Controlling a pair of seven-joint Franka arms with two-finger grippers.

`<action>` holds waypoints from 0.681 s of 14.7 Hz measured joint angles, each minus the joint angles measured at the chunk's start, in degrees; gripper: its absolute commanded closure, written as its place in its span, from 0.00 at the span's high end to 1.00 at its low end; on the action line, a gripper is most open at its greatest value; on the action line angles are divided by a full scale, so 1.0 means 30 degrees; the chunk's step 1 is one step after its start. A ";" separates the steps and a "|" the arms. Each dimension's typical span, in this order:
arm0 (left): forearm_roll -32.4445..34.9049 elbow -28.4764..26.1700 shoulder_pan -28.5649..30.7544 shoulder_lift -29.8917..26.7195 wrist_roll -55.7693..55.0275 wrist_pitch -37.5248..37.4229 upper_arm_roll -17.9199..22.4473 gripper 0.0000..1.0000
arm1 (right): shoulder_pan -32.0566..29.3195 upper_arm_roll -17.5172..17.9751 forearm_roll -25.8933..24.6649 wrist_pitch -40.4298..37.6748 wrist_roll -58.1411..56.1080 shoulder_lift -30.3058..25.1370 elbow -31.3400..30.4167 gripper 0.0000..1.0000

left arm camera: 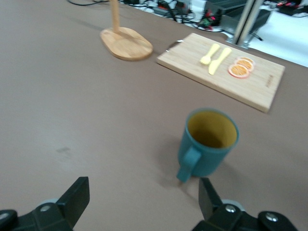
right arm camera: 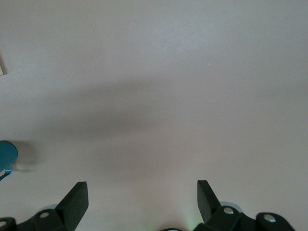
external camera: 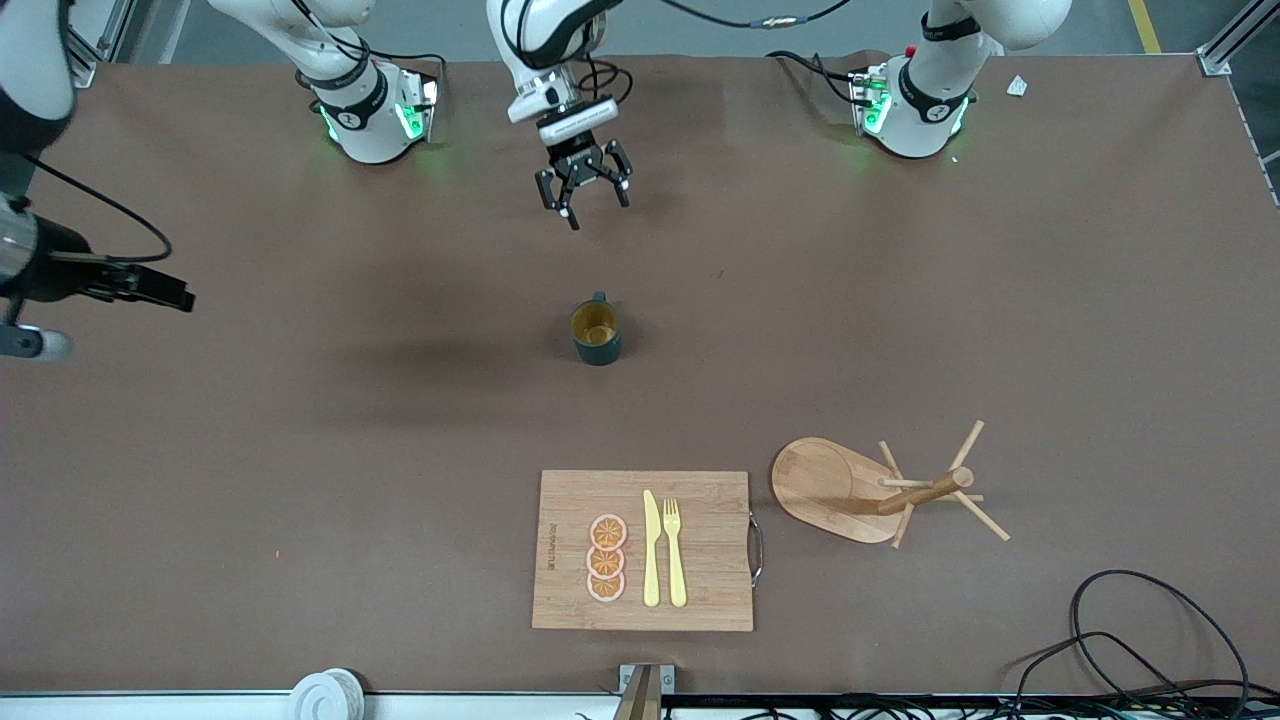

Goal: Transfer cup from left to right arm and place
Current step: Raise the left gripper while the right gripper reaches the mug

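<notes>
The dark teal cup [external camera: 596, 332] stands upright on the table's middle, tan-yellow inside showing, with its handle toward the robots' bases. In the left wrist view the cup [left arm camera: 209, 142] is close, just off one fingertip. My left gripper [external camera: 598, 210] [left arm camera: 143, 197] is open and empty, over bare table between the cup and the bases. My right gripper [external camera: 178, 296] [right arm camera: 143, 195] is open and empty, up over bare table toward the right arm's end. An edge of the cup [right arm camera: 6, 155] shows in the right wrist view.
A wooden cutting board [external camera: 700, 560] with a yellow knife, a fork and orange slices lies nearer the front camera than the cup. A wooden mug tree [external camera: 900, 490] stands beside it toward the left arm's end. Black cables [external camera: 1130, 640] lie at the front corner.
</notes>
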 measured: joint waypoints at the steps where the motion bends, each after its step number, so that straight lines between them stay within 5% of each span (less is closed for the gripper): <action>1: -0.1220 0.0068 0.0483 -0.1080 0.1094 -0.0177 0.0032 1.00 | 0.0166 0.0008 0.0003 0.0456 0.0391 0.0006 -0.0568 1.00; 5: -0.5598 0.0103 0.4117 -0.5319 0.5887 -0.0280 0.0095 1.00 | 0.0930 0.0036 0.1275 0.2043 0.1952 0.0029 -0.2754 1.00; 10: -0.9309 0.0269 0.9771 -0.8051 1.2758 -0.0066 0.0168 1.00 | 0.2437 0.0073 0.2404 0.5236 0.4127 0.0051 -0.5534 1.00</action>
